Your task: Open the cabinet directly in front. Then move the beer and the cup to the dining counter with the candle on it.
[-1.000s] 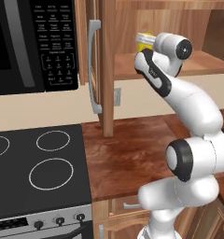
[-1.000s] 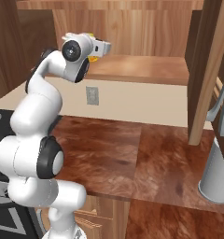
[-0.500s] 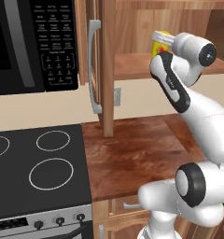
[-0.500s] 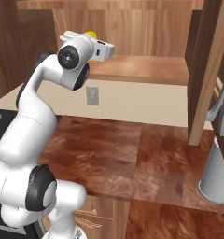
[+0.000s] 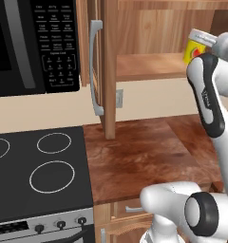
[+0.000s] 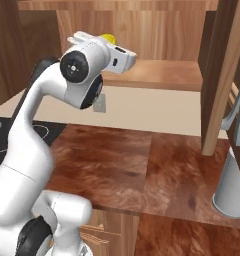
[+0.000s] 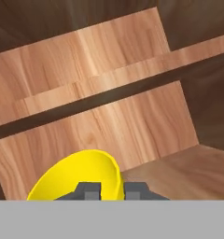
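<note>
In the left base view the cup (image 5: pixel 194 50), yellow with a red mark, sits at the arm's end before the open cabinet (image 5: pixel 149 66) shelf. From the right base view its yellow rim (image 6: pixel 108 38) peeks above the hand. The hand view shows the gripper (image 7: pixel 111 190) pinching the cup's wall (image 7: pixel 81 177).

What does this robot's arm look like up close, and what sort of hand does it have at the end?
The arm is made of smooth, glossy white rounded segments, like fat tubes, linked by white round joints with black caps. A black strip with faint lettering runs along one upper segment. No loose cables show. The gripper is a blocky white hand ending in two small, square, dark grey finger tips.
</note>
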